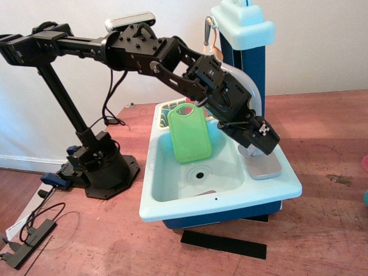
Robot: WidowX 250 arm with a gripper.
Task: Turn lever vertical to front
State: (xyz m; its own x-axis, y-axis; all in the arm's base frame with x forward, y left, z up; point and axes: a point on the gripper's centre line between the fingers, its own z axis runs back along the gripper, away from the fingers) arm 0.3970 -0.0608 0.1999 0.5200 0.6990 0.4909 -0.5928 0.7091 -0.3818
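Black pincer (260, 144) low over lever (250, 150) — jaw state unclear | sink (172, 201) right rim just beside

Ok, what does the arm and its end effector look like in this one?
The arm is matte black throughout, built of boxy servo segments with visible screws, on a black base and slanted post. A black cable loops down from it. The end effector is black with a small white marking.

Reddish wooden table (322, 195), toy sink unit (230, 198) standing on it, black strip (223, 243) in front, robot base (103, 169) at left
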